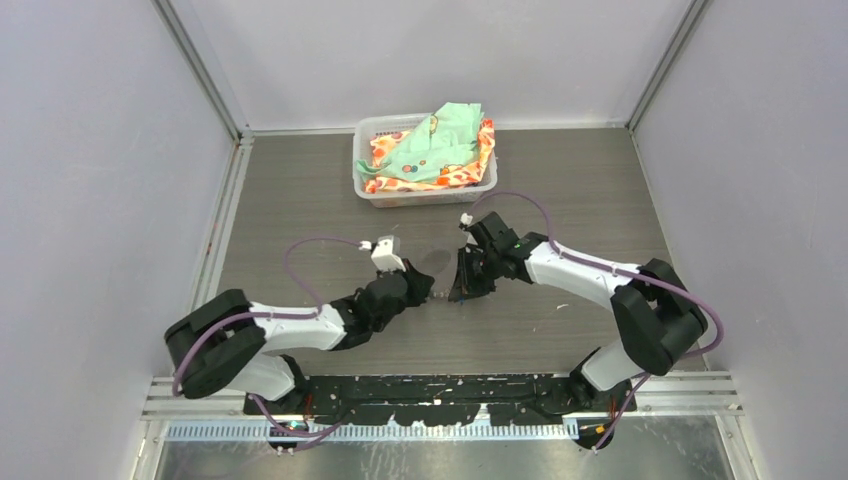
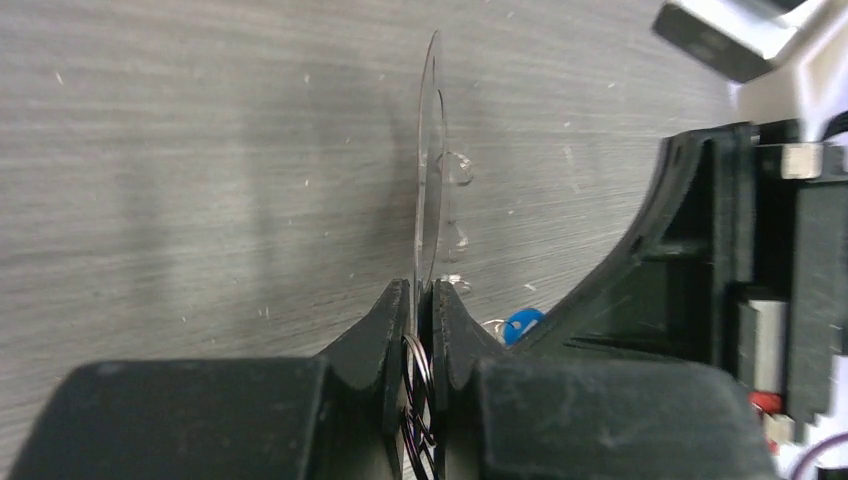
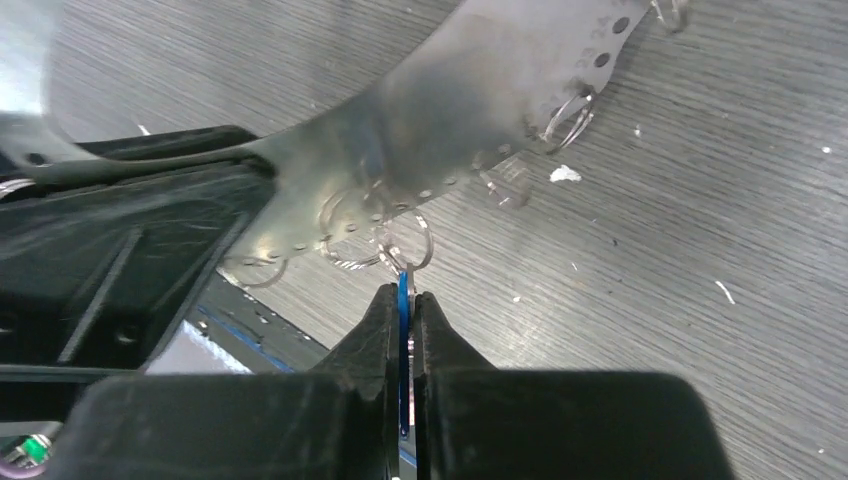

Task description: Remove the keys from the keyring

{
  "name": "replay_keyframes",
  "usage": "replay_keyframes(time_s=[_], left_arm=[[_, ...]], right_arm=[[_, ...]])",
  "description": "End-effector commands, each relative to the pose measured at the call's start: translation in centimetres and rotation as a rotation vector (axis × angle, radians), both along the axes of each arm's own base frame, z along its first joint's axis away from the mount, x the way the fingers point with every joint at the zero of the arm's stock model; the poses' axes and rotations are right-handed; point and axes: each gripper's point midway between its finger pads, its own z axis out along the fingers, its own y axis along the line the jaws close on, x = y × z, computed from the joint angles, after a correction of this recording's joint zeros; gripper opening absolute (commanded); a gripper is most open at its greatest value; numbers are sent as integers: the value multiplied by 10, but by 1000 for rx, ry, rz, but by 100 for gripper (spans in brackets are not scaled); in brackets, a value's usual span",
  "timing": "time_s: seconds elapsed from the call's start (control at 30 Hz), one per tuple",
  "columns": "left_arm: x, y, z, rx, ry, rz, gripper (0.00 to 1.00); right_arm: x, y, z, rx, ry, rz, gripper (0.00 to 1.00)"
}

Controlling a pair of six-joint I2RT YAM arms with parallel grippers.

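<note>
The keyring (image 3: 470,90) is a thin grey plate with small rim holes and silver loops (image 3: 565,115), held up above the table between the two arms (image 1: 438,265). In the left wrist view the keyring (image 2: 430,180) stands edge-on, and my left gripper (image 2: 421,292) is shut on its lower rim, with dark wire loops between the pads. The keys (image 3: 403,285) show as a blue tag hanging from a silver loop under the plate. My right gripper (image 3: 403,297) is shut on that tag. The tag (image 2: 522,324) also peeks out beside the right gripper's black body. In the top view the two grippers (image 1: 432,292) (image 1: 462,285) meet mid-table.
A white basket (image 1: 420,197) of coloured cloths (image 1: 430,150) stands at the back middle of the grey wood-grain table. White walls close in the left, right and back sides. Purple cables loop off both arms.
</note>
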Motion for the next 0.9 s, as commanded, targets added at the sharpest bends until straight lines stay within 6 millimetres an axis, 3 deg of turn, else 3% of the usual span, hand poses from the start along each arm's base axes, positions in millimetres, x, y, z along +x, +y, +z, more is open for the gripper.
replay_keyframes(time_s=[0.0, 0.1, 0.23, 0.3, 0.33, 0.47, 0.5, 0.6, 0.67, 0.77, 0.87], left_arm=[[-25, 54, -92, 349, 163, 116, 0], [-32, 78, -111, 334, 231, 206, 0], [-26, 108, -121, 274, 312, 320, 0], [-20, 118, -117, 207, 300, 357, 0], [-12, 116, -109, 127, 268, 364, 0], [19, 82, -25, -104, 8, 257, 0], [22, 75, 0, -148, -62, 226, 0], [26, 67, 70, -265, -246, 176, 0], [26, 65, 116, -350, -353, 137, 0], [18, 56, 174, -456, -457, 50, 0], [7, 44, 216, -540, -522, -43, 0]], right_arm=[[28, -21, -4, -117, -102, -39, 1], [45, -58, -10, -133, -118, -168, 1], [23, -56, -19, -130, -99, -116, 1], [17, -54, -9, -69, -152, -108, 1], [11, -43, 0, 0, -175, -76, 1], [-37, 5, 26, 175, -201, 140, 3], [-40, 8, 34, 195, -237, 157, 11], [-26, 3, 77, 285, -404, 90, 46], [-19, 1, 118, 391, -516, 39, 62], [-11, -8, 179, 520, -682, -60, 75], [-5, -7, 212, 565, -734, -88, 72]])
